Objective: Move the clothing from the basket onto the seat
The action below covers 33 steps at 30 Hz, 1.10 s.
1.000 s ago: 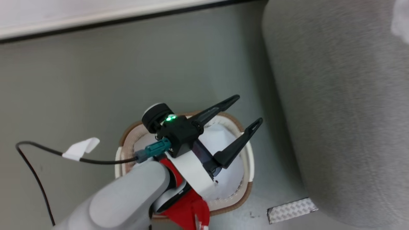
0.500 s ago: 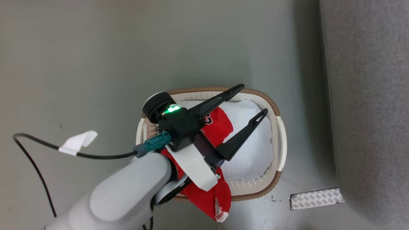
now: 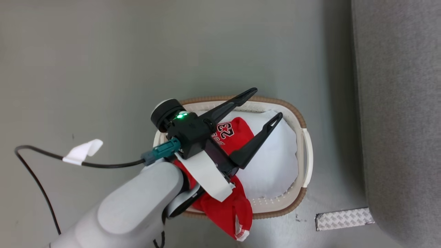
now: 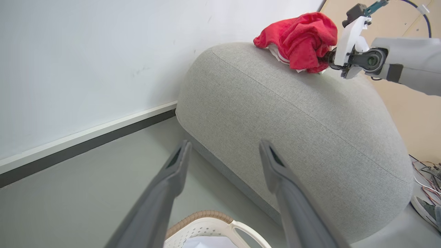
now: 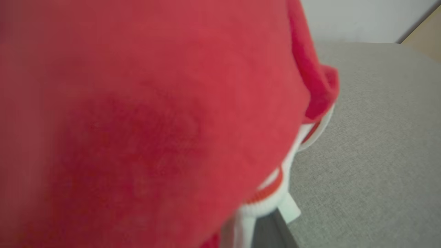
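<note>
I have one red garment (image 4: 299,39) bunched on top of the sofa (image 4: 293,113) at my right hand (image 4: 329,59), whose fingers are buried in the cloth, so I cannot tell whether they pinch it or have let go. My left hand (image 3: 267,103) hangs spread wide and empty over the basket (image 3: 305,151) on the floor left of the sofa, where the red jersey (image 3: 229,132) marked 23 lies, spilling over the near rim. I judge one piece is being set down and the next pick is due: lower the left hand and close on a thick fold.
</note>
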Tool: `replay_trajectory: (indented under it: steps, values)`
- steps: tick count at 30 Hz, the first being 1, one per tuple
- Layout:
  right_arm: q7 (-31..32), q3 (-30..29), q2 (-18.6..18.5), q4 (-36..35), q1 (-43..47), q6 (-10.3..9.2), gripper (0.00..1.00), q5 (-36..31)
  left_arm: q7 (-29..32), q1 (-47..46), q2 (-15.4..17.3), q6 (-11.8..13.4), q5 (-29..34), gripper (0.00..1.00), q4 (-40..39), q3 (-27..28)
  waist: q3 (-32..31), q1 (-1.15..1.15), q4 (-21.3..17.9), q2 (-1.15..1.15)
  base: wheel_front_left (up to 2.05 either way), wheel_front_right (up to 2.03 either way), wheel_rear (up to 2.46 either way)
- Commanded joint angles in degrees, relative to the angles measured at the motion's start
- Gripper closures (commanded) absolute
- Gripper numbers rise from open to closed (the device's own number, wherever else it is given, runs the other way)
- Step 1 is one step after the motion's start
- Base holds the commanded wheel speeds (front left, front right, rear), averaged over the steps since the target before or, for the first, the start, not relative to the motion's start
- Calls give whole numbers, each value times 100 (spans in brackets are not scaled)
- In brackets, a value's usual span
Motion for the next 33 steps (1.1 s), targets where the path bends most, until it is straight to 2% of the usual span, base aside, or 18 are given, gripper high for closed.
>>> replay_trajectory:
  steps: [1, 10, 18, 28, 33]
  values:
    - [-2, 29, -11, 16, -46, -13, 0, 75, -36, 47, -9, -8, -25, 0, 23, 20, -71, -1, -15, 0, 0, 0, 0]
    - [203, 790, -32, 172, 380, -13, 0, 352, -104, 364, -73, 18, -174, 0, 288, 116, -883, -1, -257, 0, 0, 0, 0]
    - [472, 1602, -226, -305, 930, -13, 0, 693, -139, 880, -124, 60, -296, 0, 553, 247, -1964, -1, -483, 0, 0, 0, 0]
    - [687, 2280, -513, -1309, 1464, -13, 0, 1280, -146, 1498, -223, 178, -354, 0, 574, 622, -3179, -1, -525, 0, 0, 0, 0]
    - [528, 2578, -492, -2221, 1902, -13, 0, 1543, -145, 2001, -225, 364, -406, 0, 495, 1213, -3840, -1, -358, 0, 0, 0, 0]
